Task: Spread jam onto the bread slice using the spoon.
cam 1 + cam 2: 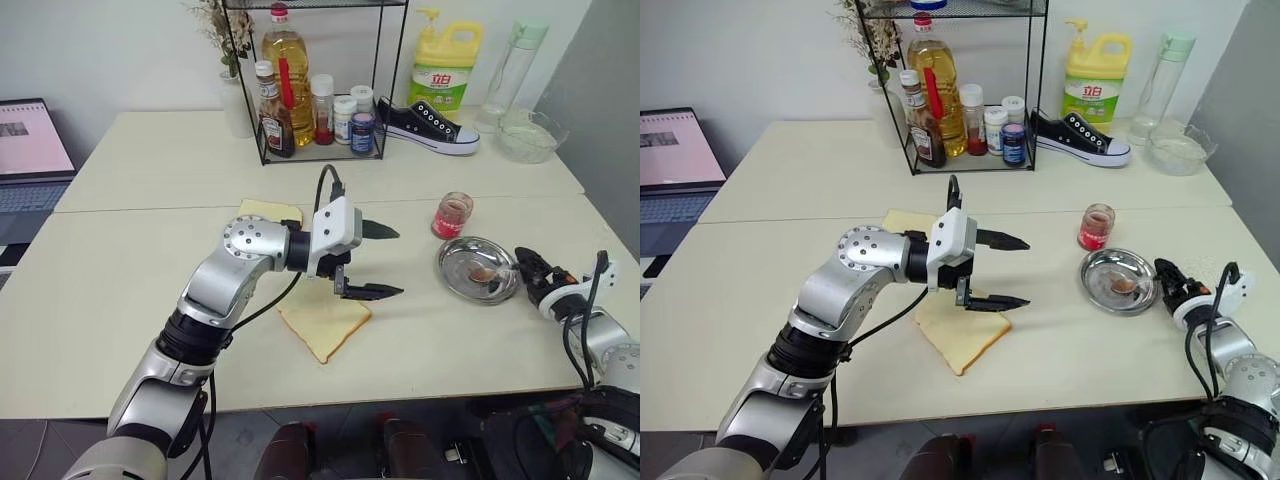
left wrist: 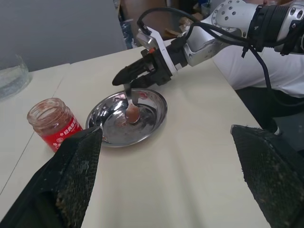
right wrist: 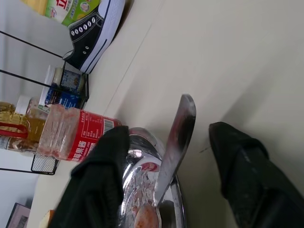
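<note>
The bread slice (image 1: pixel 325 325) lies flat on the table near its front edge. My left gripper (image 1: pixel 392 262) hovers well above the slice's far corner, open and empty. To the right sits a round steel dish (image 1: pixel 462 262). The spoon (image 2: pixel 129 97) rests in the dish with a blob of jam (image 2: pixel 133 113) on its bowl. Its handle (image 3: pixel 178 137) slants up over the rim. My right gripper (image 3: pixel 169 130) is at the dish's right edge. Its fingers stand on either side of the handle, with a gap showing on each side.
A red-labelled jam jar (image 1: pixel 452 215) stands just behind the dish. Another bread slice (image 1: pixel 270 210) lies behind my left arm. At the back are a wire rack of bottles (image 1: pixel 310 100), a black shoe (image 1: pixel 430 125), a glass bowl (image 1: pixel 527 135) and a laptop (image 1: pixel 30 150).
</note>
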Robot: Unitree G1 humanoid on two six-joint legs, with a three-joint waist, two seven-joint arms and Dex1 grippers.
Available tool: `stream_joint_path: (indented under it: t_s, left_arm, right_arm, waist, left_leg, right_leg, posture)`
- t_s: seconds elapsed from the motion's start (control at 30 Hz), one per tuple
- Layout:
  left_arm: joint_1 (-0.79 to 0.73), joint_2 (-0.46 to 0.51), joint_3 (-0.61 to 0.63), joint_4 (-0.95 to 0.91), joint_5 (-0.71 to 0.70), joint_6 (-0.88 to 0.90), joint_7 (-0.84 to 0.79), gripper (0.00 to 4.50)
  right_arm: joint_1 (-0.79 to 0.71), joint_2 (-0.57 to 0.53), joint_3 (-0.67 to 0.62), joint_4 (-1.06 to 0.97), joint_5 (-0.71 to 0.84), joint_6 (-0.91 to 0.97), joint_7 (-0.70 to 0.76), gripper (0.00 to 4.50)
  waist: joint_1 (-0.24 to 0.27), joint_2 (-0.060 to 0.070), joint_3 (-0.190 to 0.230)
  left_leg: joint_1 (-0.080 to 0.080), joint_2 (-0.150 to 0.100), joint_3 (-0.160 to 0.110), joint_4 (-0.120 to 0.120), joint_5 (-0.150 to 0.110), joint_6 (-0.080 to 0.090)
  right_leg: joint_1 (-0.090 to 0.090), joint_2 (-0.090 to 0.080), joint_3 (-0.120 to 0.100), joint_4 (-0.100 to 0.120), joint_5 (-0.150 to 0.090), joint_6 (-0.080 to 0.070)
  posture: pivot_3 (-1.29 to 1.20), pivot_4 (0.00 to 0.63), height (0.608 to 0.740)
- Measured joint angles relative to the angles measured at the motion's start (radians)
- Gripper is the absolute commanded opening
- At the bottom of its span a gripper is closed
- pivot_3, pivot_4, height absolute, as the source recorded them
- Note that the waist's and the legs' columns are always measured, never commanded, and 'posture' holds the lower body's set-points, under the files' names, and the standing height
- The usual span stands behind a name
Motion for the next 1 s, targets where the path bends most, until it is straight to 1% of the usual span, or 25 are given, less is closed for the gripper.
stream_joint_path:
  t_s: [0.13,0.17,0.47,0.57,0.67,0.73,0.83,0.9,1.0]
  left_arm:
    - [-0.004,0.0,0.0,0.002,0.0,0.0,-0.001,4.5]
    - [-0.004,0.0,0.0,0.002,0.0,0.0,-0.001,4.5]
    - [-0.004,-0.002,0.0,0.003,0.0,-0.001,0.0,4.5]
    - [-0.004,-0.001,0.004,0.005,-0.001,-0.001,0.003,4.5]
    - [-0.006,0.005,0.043,0.012,-0.006,0.006,0.014,4.5]
    - [-0.007,0.018,0.068,0.032,-0.006,0.005,0.023,4.5]
    - [-0.008,0.015,0.1,0.069,-0.002,-0.005,0.05,4.5]
    - [-0.012,-0.01,0.103,0.089,0.003,-0.023,0.076,4.5]
    - [-0.023,-0.043,0.103,0.127,0.021,-0.047,0.116,4.5]
  right_arm:
    - [-0.008,0.001,-0.001,-0.013,0.002,-0.009,0.023,0.23]
    - [-0.01,0.001,-0.001,-0.017,0.002,-0.01,0.025,0.04]
    - [-0.01,0.005,-0.006,-0.022,0.002,-0.028,0.019,0.04]
    - [0.013,-0.003,0.028,-0.114,-0.008,-0.023,0.027,0.04]
    - [0.0,-0.012,0.062,-0.248,-0.002,-0.015,0.022,0.04]
    - [-0.039,-0.04,0.086,-0.299,-0.008,-0.016,0.018,0.04]
    - [-0.158,-0.086,0.155,-0.327,-0.058,-0.031,0.016,0.04]
    - [-0.243,-0.101,0.195,-0.315,-0.11,-0.063,0.021,0.04]
    - [-0.356,-0.117,0.273,-0.24,-0.227,-0.139,0.045,0.04]
  waist:
    - [0.0,0.0,0.0]
    - [0.0,0.0,0.0]
    - [0.0,0.0,0.0]
    - [0.0,0.002,0.001]
    - [-0.005,0.003,0.002]
    - [-0.006,0.004,0.002]
    - [-0.004,0.004,0.002]
    - [-0.001,0.004,0.002]
    - [0.004,0.004,0.002]
  left_leg:
    - [0.0,0.0,0.0,0.0,0.0,0.0]
    - [0.0,0.0,0.0,0.0,0.0,0.0]
    - [0.0,0.0,0.0,0.0,0.0,0.0]
    - [0.0,0.0,0.0,0.0,0.0,0.0]
    - [-0.001,0.0,0.0,0.0,0.0,0.0]
    - [0.0,0.0,0.0,0.0,0.0,0.0]
    - [-0.001,0.0,0.0,0.0,0.0,0.0]
    - [-0.001,0.0,0.0,0.0,0.0,0.0]
    - [-0.002,-0.001,0.0,0.0,0.0,0.0]
  right_leg:
    - [0.001,0.0,0.0,0.0,0.0,0.0]
    - [0.001,0.0,0.0,0.0,0.0,0.0]
    - [0.001,0.0,0.0,0.0,0.0,0.0]
    - [0.0,0.0,0.0,0.0,0.0,0.0]
    - [-0.001,0.0,0.0,0.0,0.0,0.0]
    - [-0.002,0.0,0.0,0.0,0.0,0.0]
    - [-0.002,0.0,-0.001,0.0,0.0,0.0]
    - [-0.002,0.0,-0.001,0.0,0.0,0.0]
    - [-0.002,-0.001,-0.001,-0.001,0.0,0.0]
  posture:
    - [0.0,0.15,0.74]
    - [0.0,0.15,0.74]
    - [0.0,0.15,0.74]
    - [0.0,0.15,0.74]
    - [0.0,0.15,0.74]
    - [0.0,0.15,0.74]
    - [0.0,0.15,0.74]
    - [0.0,0.15,0.74]
    - [0.0,0.15,0.74]
